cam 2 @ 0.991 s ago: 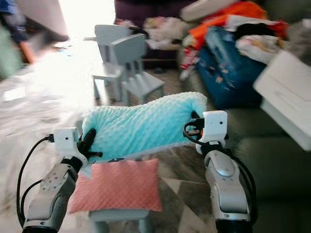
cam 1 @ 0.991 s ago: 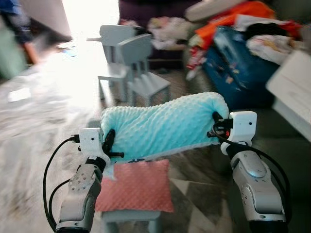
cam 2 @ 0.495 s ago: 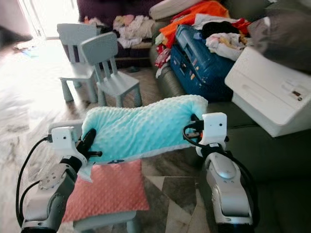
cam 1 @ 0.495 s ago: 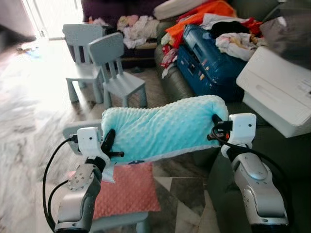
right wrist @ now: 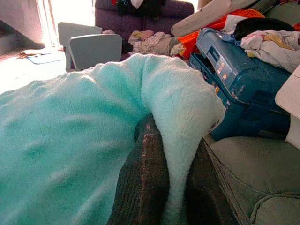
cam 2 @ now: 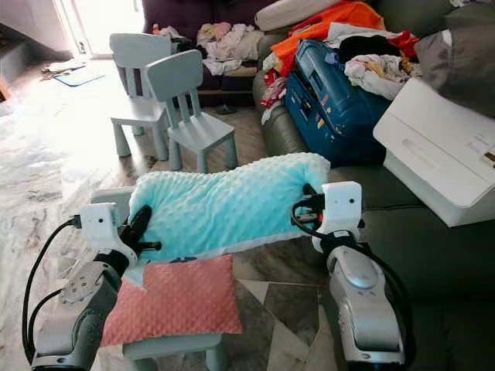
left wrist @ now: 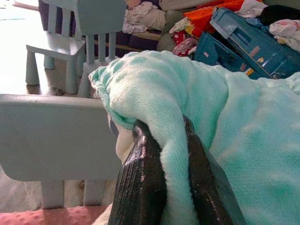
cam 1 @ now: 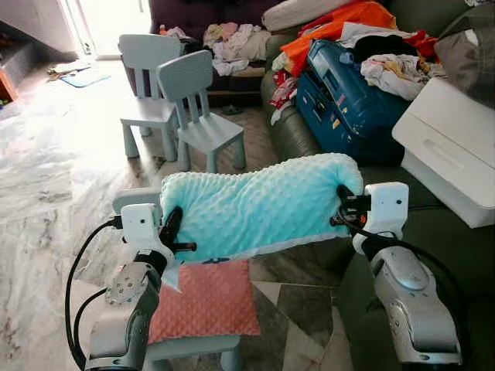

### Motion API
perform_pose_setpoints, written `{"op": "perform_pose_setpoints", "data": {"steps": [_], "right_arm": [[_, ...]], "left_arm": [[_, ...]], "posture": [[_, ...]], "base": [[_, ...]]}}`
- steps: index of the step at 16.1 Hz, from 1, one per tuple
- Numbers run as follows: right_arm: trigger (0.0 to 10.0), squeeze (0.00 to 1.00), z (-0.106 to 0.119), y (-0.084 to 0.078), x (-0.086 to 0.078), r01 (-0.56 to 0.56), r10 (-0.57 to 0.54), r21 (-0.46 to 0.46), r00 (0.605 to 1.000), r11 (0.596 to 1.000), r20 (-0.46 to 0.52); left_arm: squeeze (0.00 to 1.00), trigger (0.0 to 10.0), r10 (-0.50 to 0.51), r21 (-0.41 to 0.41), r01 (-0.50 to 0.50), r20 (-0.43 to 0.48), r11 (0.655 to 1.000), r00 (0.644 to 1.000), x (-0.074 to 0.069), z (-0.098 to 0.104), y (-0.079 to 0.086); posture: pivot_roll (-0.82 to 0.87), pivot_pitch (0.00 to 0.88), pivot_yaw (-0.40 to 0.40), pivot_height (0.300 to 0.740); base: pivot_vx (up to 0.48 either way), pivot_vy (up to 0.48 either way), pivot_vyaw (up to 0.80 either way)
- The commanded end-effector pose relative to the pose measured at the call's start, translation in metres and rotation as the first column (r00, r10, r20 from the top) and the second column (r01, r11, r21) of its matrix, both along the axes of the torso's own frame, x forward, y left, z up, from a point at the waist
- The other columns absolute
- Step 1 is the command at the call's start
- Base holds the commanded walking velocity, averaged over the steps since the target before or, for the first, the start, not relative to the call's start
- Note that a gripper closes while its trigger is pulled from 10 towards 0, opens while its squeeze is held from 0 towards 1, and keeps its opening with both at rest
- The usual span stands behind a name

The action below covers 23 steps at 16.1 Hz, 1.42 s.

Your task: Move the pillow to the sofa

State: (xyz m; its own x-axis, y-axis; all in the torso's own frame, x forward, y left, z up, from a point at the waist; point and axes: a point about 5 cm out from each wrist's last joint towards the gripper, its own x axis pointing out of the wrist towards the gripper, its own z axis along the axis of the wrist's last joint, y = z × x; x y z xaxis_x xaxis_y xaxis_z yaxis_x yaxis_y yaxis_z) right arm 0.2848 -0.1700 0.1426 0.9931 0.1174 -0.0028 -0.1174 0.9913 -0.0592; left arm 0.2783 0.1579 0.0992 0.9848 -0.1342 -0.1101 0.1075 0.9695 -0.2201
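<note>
A light turquoise dotted pillow (cam 1: 259, 202) hangs in the air in front of me, held at both ends. My left gripper (cam 1: 172, 226) is shut on its left corner, its black fingers (left wrist: 140, 183) pinching a fold of the fabric. My right gripper (cam 1: 343, 202) is shut on the right corner, fingers (right wrist: 145, 183) squeezing the fabric. The grey-green sofa (cam 1: 448, 247) lies to my right, its seat just beyond the pillow's right end.
Below the pillow a pink pillow (cam 1: 207, 300) lies on a small pale chair (cam 1: 193, 348). Two more pale blue child chairs (cam 1: 193, 108) stand ahead on the marble floor. On the sofa sit a blue suitcase (cam 1: 356, 93), piled clothes (cam 1: 363, 31) and a white printer (cam 1: 452, 147).
The camera has swung and the blur has cleared; more of the sofa and printer came into view, then the view shifted slightly back. Both grippers keep the same hold on the turquoise pillow.
</note>
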Motion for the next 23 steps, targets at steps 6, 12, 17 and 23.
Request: {"op": "perform_pose_setpoints", "data": {"steps": [6, 12, 17, 23], "right_arm": [[10.0, 0.00, 0.0050, 0.0026, -0.0019, -0.007, 0.007, 0.009, 1.000, 1.000, 0.013], [10.0, 0.00, 0.0045, 0.0034, -0.0014, -0.006, 0.006, 0.013, 1.000, 1.000, 0.012], [10.0, 0.00, 0.0043, 0.0033, -0.0004, -0.009, 0.009, 0.013, 1.000, 1.000, 0.011], [10.0, 0.00, 0.0047, 0.0039, 0.0015, -0.014, 0.014, 0.013, 1.000, 1.000, 0.012]], "left_arm": [[0.00, 10.0, -0.004, 0.014, 0.004, 0.009, 1.000, 1.000, -0.0011, 0.0068, -0.0005], [0.00, 10.0, -0.003, 0.020, 0.003, 0.002, 1.000, 1.000, -0.0004, 0.0064, 0.0003], [0.00, 10.0, 0.002, 0.021, -0.001, -0.003, 1.000, 1.000, -0.0009, 0.0051, 0.0004], [0.00, 10.0, 0.006, 0.022, -0.006, -0.005, 1.000, 1.000, -0.0009, 0.0041, 0.0015]], "posture": [[-0.16, 0.000, 0.001, 0.740], [-0.16, 0.000, 0.003, 0.740], [-0.15, 0.000, -0.001, 0.740], [-0.15, 0.000, -0.003, 0.740]], "base": [[0.000, 0.000, 0.00], [-0.040, 0.000, 0.00], [-0.299, 0.000, 0.00], [-0.274, 0.000, 0.00]]}}
